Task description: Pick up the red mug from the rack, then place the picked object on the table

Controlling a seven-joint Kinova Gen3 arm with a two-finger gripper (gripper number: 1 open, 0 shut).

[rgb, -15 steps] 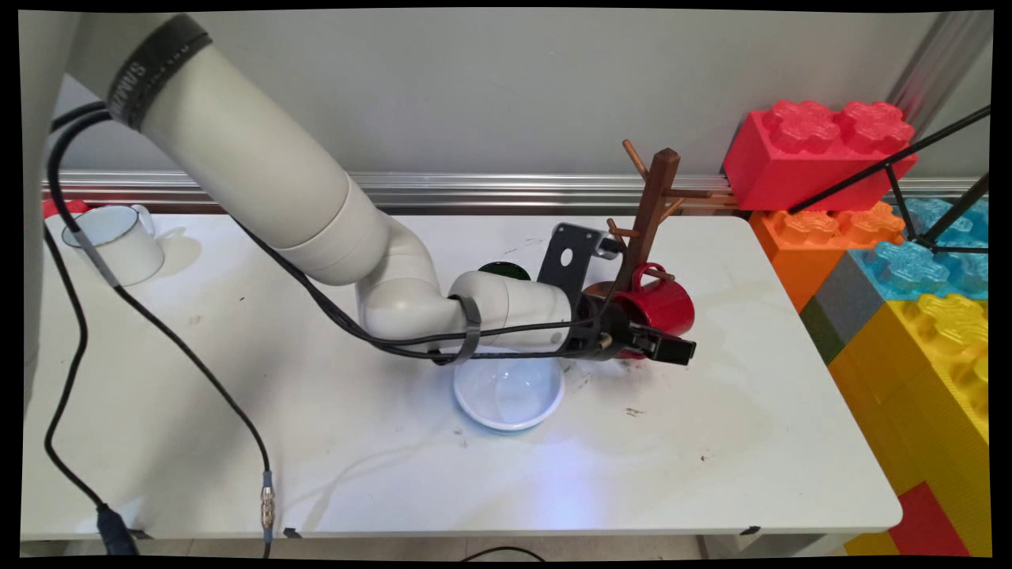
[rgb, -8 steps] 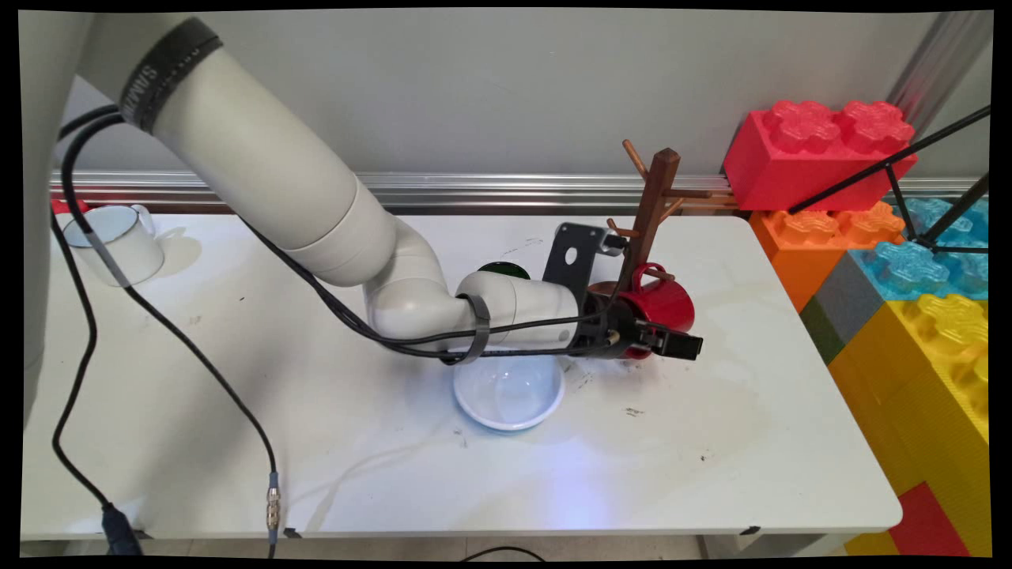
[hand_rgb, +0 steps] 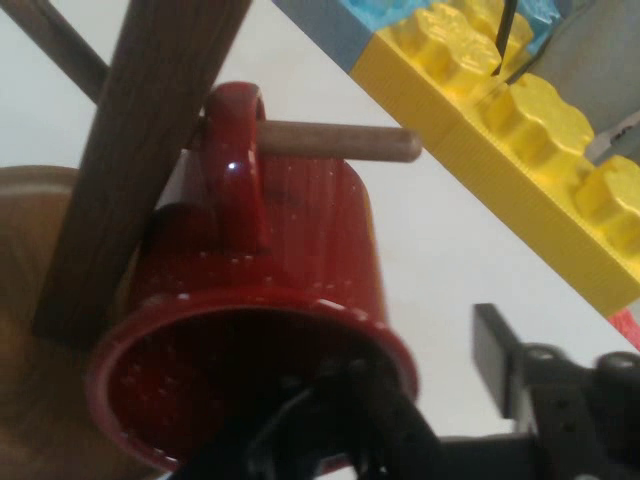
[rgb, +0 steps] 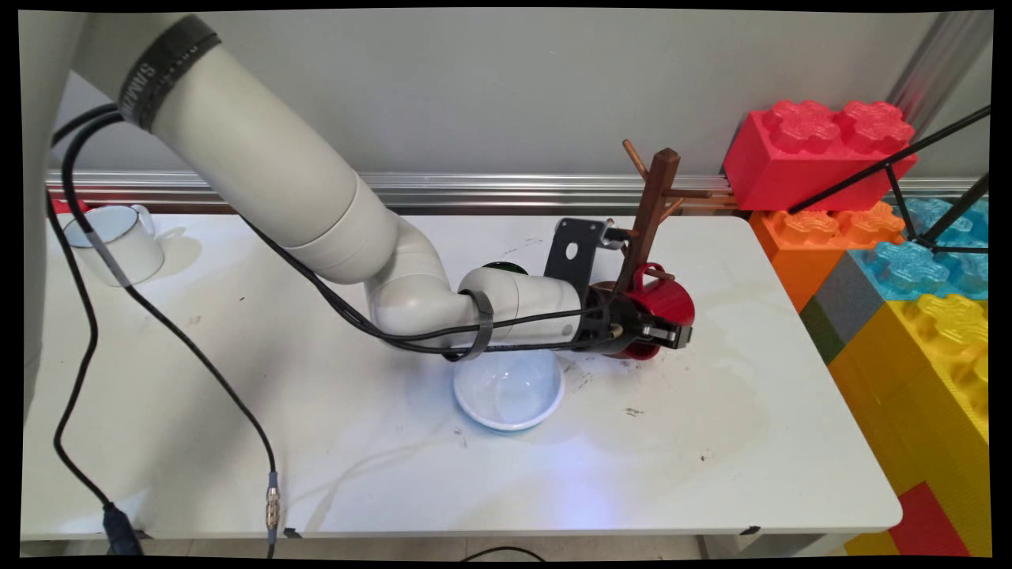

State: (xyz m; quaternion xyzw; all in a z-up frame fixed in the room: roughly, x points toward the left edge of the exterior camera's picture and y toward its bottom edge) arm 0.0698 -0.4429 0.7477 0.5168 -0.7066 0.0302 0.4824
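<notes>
- Enamel mug (rgb: 118, 241), white, sits at the table's (rgb: 316, 474) far left corner, well apart from everything else I see.
- White bowl (rgb: 508, 391) lies near the table's middle, under my arm's wrist.
- My gripper (rgb: 662, 332) reaches sideways at the red mug's (rgb: 664, 304) rim; one finger (hand_rgb: 375, 430) is inside the mouth, the other (hand_rgb: 500, 355) outside the wall, with a gap, so the pincer looks released.
- That red mug (hand_rgb: 270, 310) hangs by its handle on a peg of the wooden mug tree (rgb: 652, 205), near the far right corner.
- Big toy bricks (rgb: 909, 276) stack beyond the right edge.
</notes>
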